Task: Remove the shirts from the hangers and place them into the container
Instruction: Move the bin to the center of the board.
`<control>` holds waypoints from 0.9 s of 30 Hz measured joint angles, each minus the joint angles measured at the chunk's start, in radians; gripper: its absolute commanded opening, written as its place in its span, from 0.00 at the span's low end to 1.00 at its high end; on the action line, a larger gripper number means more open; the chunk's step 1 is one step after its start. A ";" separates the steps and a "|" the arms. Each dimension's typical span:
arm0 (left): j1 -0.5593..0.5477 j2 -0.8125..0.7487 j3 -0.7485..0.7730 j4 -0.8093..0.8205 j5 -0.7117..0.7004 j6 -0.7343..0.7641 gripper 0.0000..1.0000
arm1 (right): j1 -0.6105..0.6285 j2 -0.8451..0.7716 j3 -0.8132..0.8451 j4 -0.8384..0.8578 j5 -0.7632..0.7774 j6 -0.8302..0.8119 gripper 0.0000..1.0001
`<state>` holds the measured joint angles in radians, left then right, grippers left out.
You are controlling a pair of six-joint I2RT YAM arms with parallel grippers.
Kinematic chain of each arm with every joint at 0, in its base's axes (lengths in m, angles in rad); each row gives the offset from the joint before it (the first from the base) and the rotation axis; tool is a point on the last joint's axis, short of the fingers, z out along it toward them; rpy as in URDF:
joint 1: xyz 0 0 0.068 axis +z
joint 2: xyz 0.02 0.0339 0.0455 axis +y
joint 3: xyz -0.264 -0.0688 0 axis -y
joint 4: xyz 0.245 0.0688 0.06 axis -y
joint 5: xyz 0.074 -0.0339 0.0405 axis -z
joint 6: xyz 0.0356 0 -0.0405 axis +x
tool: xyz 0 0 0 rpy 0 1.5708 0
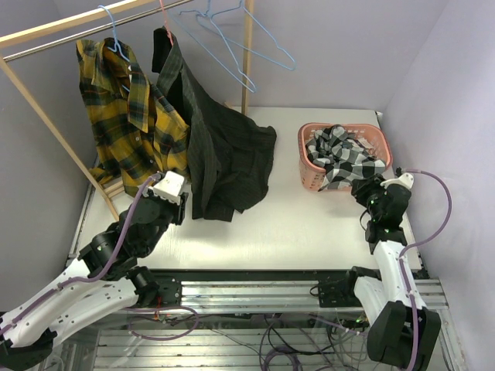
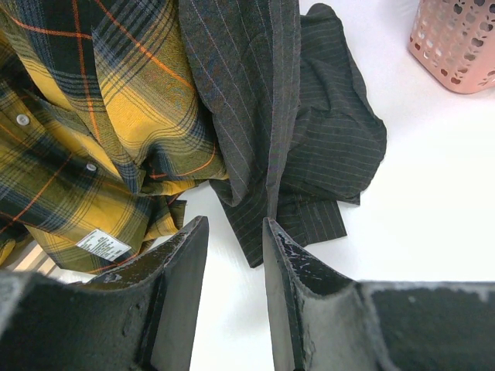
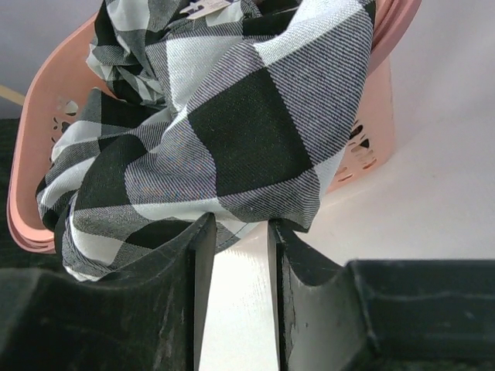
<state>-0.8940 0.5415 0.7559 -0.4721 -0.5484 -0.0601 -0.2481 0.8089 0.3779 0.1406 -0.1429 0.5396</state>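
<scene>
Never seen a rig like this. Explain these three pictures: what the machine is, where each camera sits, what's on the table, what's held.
Two robot arms stand at a table, each ending in a two-finger gripper. The wide picture looks from above and behind; the other two come from wrist cameras. A yellow plaid shirt and a dark pinstriped shirt hang from a rack, the dark one's tail on the table. A pink basket holds a checked shirt. The left gripper is open, empty. The right gripper has the checked cloth at its tips; pinched or not, unclear.
</scene>
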 measured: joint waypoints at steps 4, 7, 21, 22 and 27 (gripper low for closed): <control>0.000 0.000 0.000 0.000 0.000 0.000 0.46 | 0.000 0.010 -0.001 0.013 0.008 -0.015 0.66; 0.000 0.000 0.000 0.000 0.000 0.000 0.46 | -0.001 0.002 -0.001 0.002 0.040 -0.036 0.72; 0.000 0.023 0.000 0.001 0.024 0.000 0.46 | -0.074 -0.047 -0.126 0.130 -0.006 -0.063 0.69; 0.000 0.023 0.000 0.001 0.026 0.000 0.46 | -0.079 -0.022 -0.133 0.161 -0.027 -0.057 0.68; 0.000 0.018 0.000 0.001 0.029 0.000 0.46 | -0.085 0.084 -0.160 0.328 -0.122 -0.033 0.64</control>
<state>-0.8940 0.5594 0.7559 -0.4709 -0.5194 -0.0601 -0.3328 0.8928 0.2176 0.4683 -0.2649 0.5064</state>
